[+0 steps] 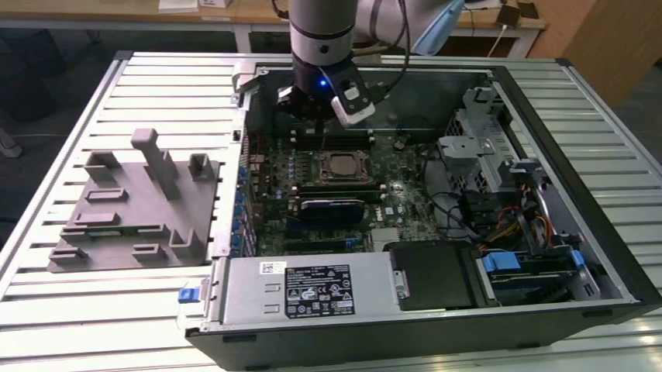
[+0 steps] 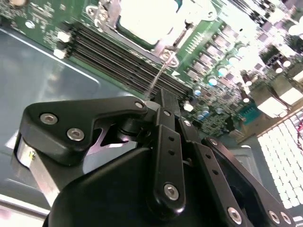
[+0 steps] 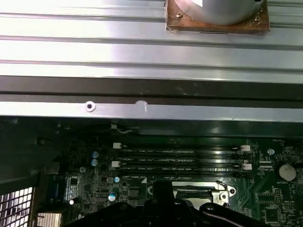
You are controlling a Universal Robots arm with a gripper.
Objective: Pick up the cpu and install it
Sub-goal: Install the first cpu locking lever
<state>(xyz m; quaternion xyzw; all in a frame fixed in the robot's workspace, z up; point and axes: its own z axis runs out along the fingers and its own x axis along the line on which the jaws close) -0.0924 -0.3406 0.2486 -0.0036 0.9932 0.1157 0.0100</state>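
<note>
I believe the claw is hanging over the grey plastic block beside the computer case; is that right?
Not quite: the exterior view shows the claw hanging over the motherboard inside the computer case; the grey plastic block lies beside the case, at that view's left.

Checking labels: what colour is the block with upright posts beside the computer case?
The block is plain grey, clearest in the exterior view.

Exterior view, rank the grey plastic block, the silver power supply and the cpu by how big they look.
1. grey plastic block
2. silver power supply, a close second and seemingly nearer the camera, so unsure
3. cpu, clearly smallest
</note>
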